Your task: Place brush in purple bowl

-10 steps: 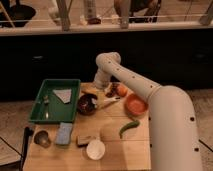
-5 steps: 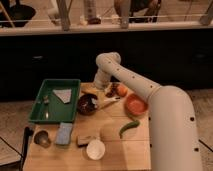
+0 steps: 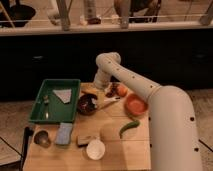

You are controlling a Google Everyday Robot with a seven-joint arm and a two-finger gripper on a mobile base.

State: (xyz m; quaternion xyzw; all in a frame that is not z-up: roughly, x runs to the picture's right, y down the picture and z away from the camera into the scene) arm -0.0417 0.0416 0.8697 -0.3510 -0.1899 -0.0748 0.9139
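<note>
The purple bowl is dark and glossy and sits on the wooden table just right of the green tray. The brush, slim with a pale handle, lies slanted right of the bowl, its left end at the bowl's rim. I cannot tell whether it rests on the rim or on the table. My white arm reaches in from the right and bends down over the table's back edge. My gripper hangs at the bowl's far right rim, close above the brush's left end.
A green tray at the left holds a grey cloth and a metal spoon. An orange bowl, an orange fruit, a green pepper, a white cup, a brown block, a blue sponge and a metal cup stand around.
</note>
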